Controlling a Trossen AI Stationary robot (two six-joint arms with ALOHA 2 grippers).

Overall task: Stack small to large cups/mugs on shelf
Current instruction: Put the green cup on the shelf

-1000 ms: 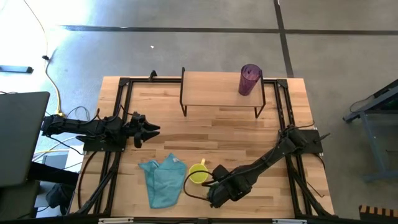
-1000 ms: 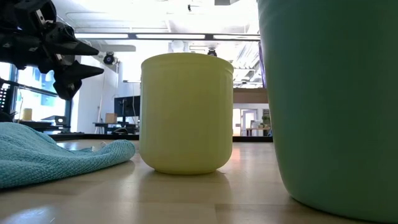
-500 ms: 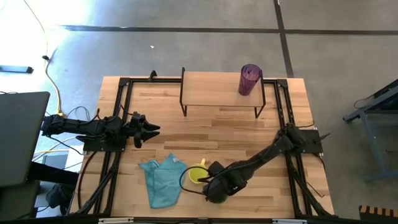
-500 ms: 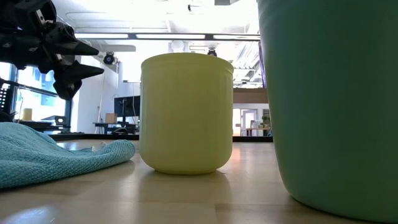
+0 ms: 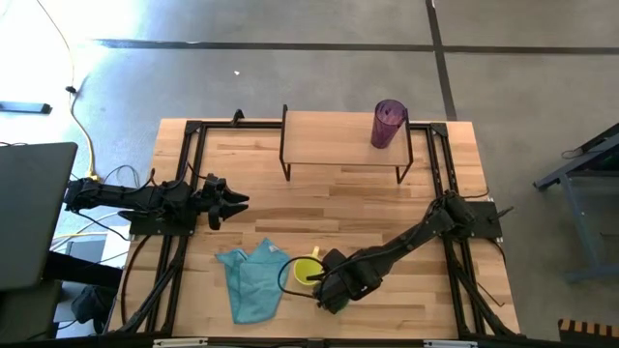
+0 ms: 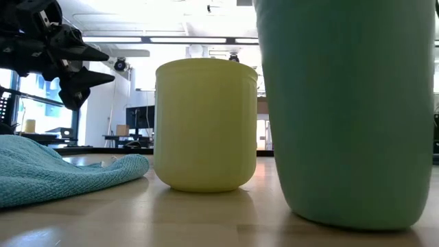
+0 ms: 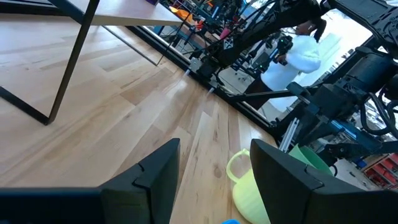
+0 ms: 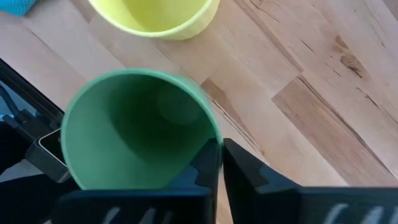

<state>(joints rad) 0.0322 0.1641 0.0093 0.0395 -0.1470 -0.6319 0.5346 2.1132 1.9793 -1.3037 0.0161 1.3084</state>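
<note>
Right now I have the right gripper (image 8: pixel 216 163) clenched on the rim of the green cup (image 8: pixel 134 130), which sits on the tabletop (image 5: pixel 329 208) just beside the yellow mug (image 5: pixel 307 270). My left gripper (image 5: pixel 232 201) waits released, well apart. Only 1 vessel, the purple tumbler (image 5: pixel 388 124), stands on the shelf (image 5: pixel 329 137).
</note>
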